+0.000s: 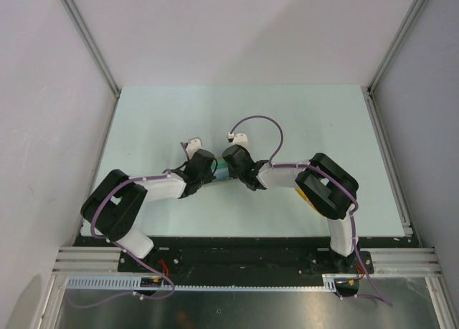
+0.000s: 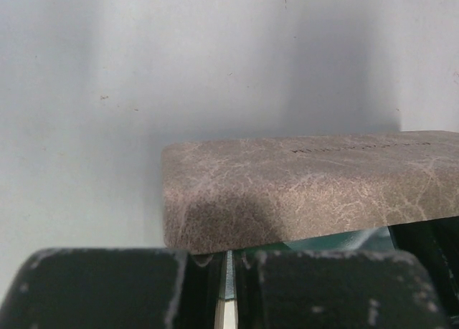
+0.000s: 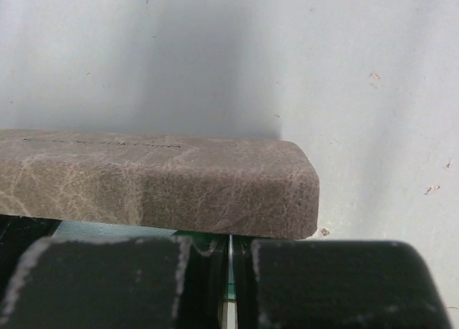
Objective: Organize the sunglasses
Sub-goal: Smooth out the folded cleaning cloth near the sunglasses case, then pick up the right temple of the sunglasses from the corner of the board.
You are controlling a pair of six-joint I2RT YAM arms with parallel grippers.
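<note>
Two grippers sit close together near the middle of the table, and both are clenched. The left gripper has its dark, scuffed fingers drawn almost together, leaving a thin slit in which a pale sliver shows, too narrow to say what it is. The right gripper is squeezed to a hairline gap with a hint of green inside it. Neither plainly grasps anything that can be named. Right ahead of both sets of fingertips lies the case, a grey-brown slab with a cracked leathery surface and rounded corners. The left wrist view shows its left end with the rest running off to the right, and the right wrist view shows its right end with the rest running off to the left, so the grippers are at opposite ends of the same long side. A teal strip shows just under the grey slab, between it and the fingers; whether the fingers touch the case cannot be told. The sunglasses are well apart from it, to the right: a yellow-orange patch on the table, mostly covered by the right arm, whose elbow hangs over them
</note>
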